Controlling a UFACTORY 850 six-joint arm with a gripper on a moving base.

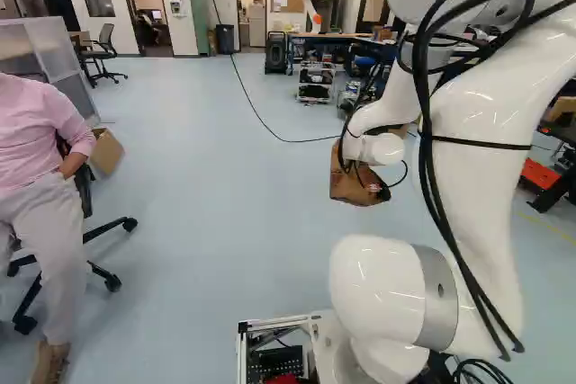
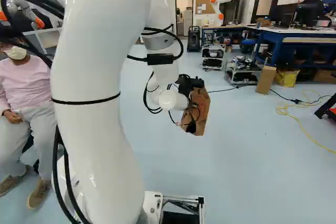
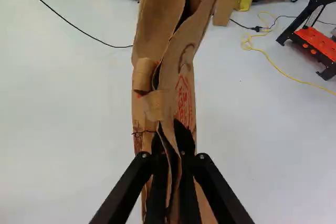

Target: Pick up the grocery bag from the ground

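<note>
In the right base view the black gripper (image 2: 190,83) is at the arm's end, its fingertips hidden by the brown paper grocery bag (image 2: 198,109). The bag also shows below the wrist in the left base view. In the wrist view my gripper (image 3: 170,153) is shut on the folded paper of the bag (image 3: 181,85), with a finger on each side. The bag rises ahead of the fingers, creased, with red print on one side. It appears to hang above the floor.
A seated person (image 1: 40,159) is at the left of the left base view, beside a cardboard box (image 1: 106,152). Another robot (image 2: 218,8) stands far back. Carts (image 2: 241,71), a blue workbench (image 2: 294,38) and a yellow cord (image 2: 302,124) lie beyond, to the right.
</note>
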